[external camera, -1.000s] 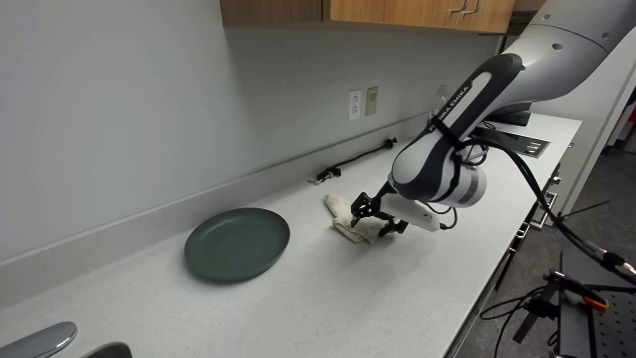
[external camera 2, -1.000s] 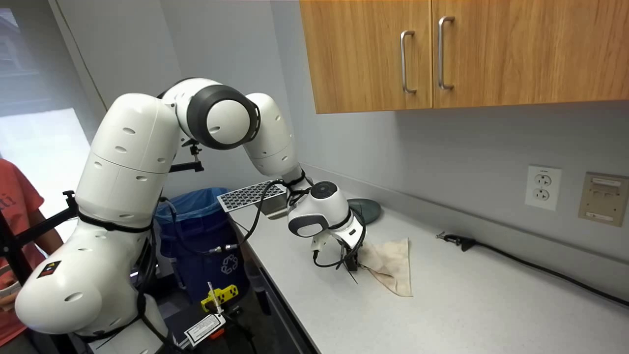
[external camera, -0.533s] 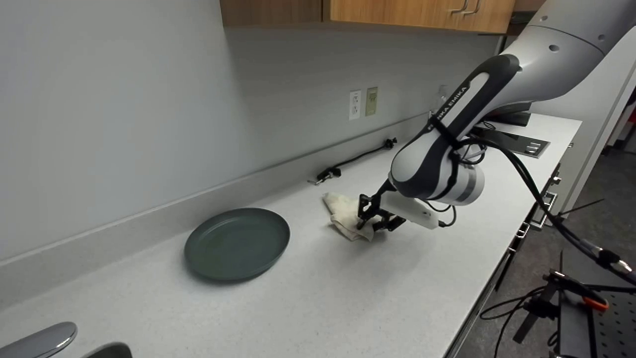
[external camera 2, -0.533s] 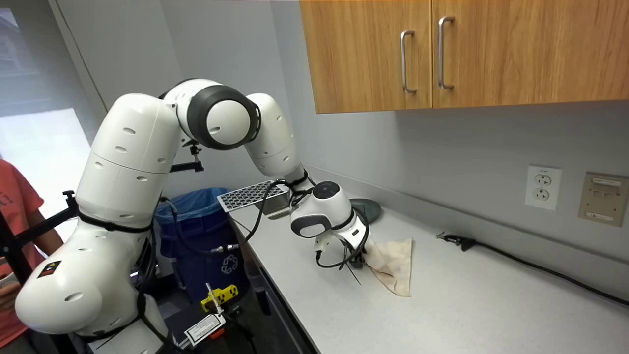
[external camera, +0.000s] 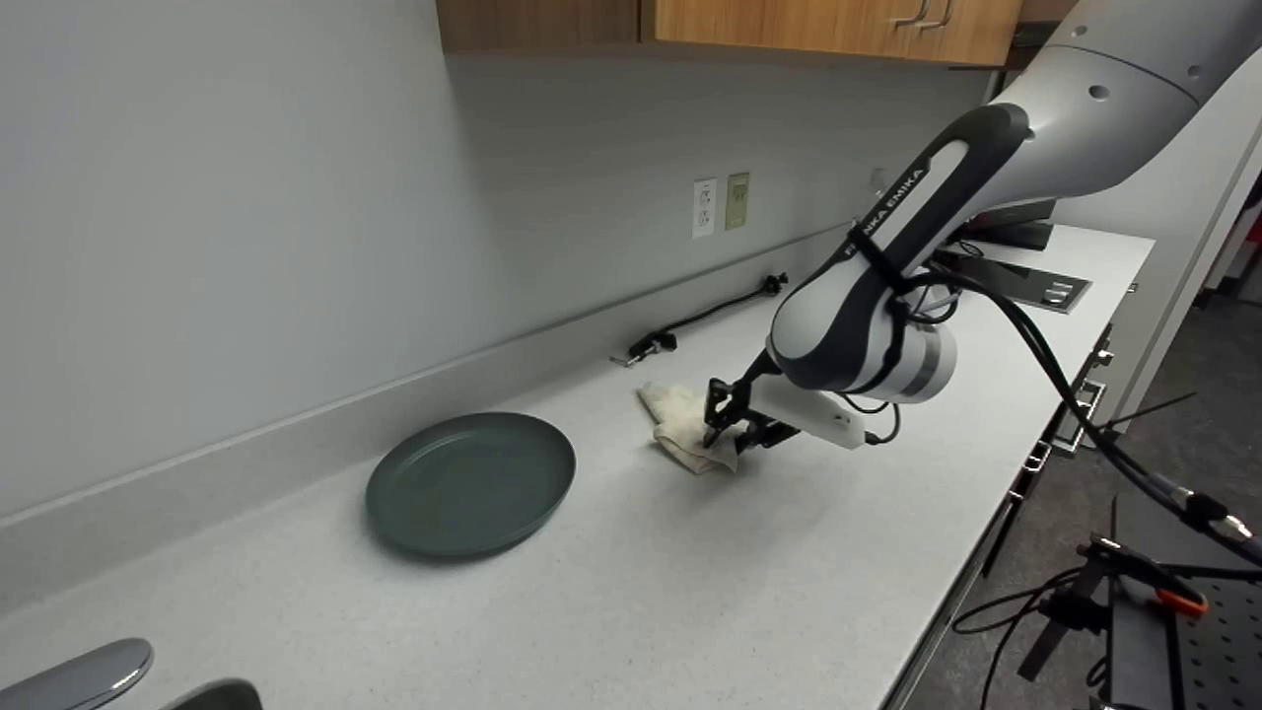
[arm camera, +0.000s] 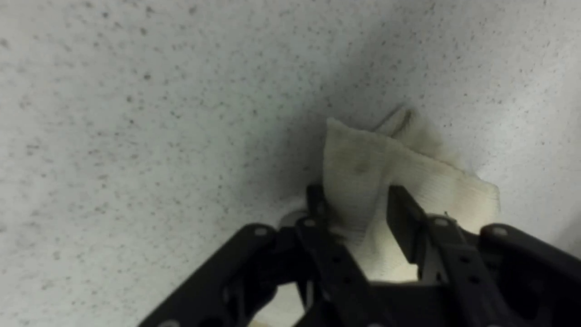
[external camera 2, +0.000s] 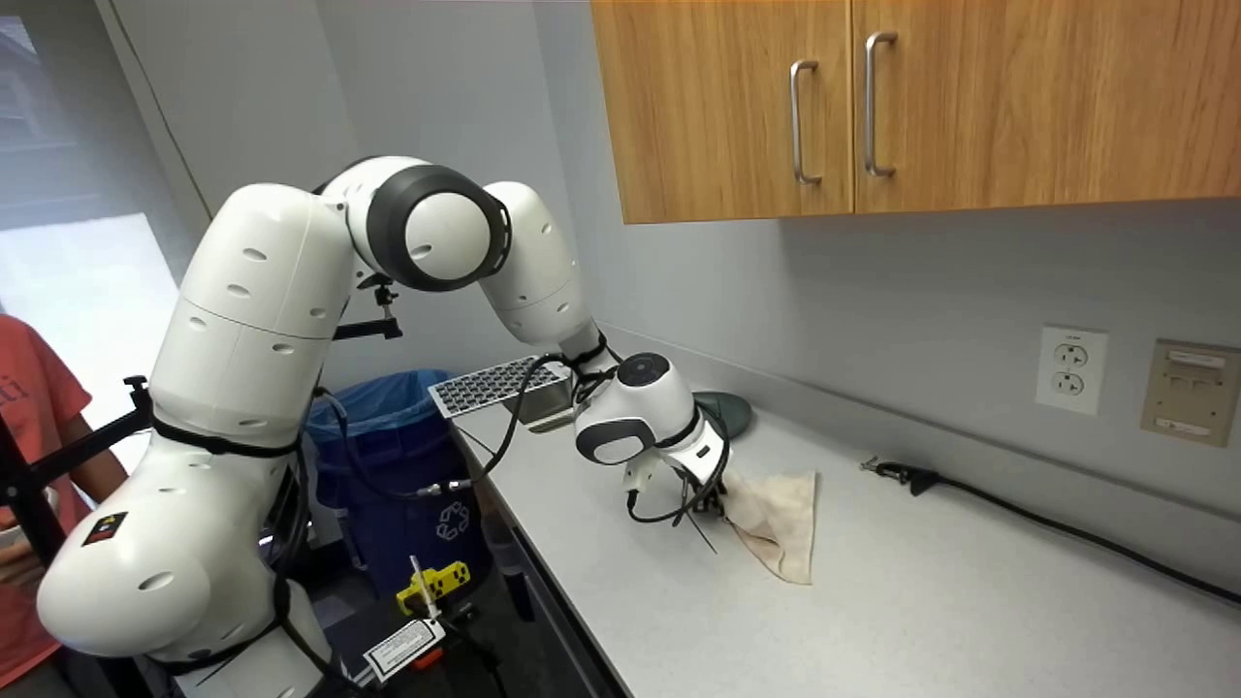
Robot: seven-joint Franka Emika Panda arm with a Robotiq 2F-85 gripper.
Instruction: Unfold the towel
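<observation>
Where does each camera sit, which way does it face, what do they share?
In an exterior view: above the counter, facing the wall at a slant, plate and towel ahead; part of the arm shows.
In an exterior view: apparently beside the arm, slanting the opposite way, towel nearer than plate, bin beyond; most of the arm shows.
Wrist view: mounted behind the gripper, the only robot part showing, looking down at the towel.
Both exterior views show plate and cupboards; all three, towel and counter.

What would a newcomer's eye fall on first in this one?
Probably the big white robot arm, arched across the left and middle of an exterior view. Its gripper is at the cream towel, jaws apart with cloth between them. Next, perhaps, the dark green plate on the counter.
</observation>
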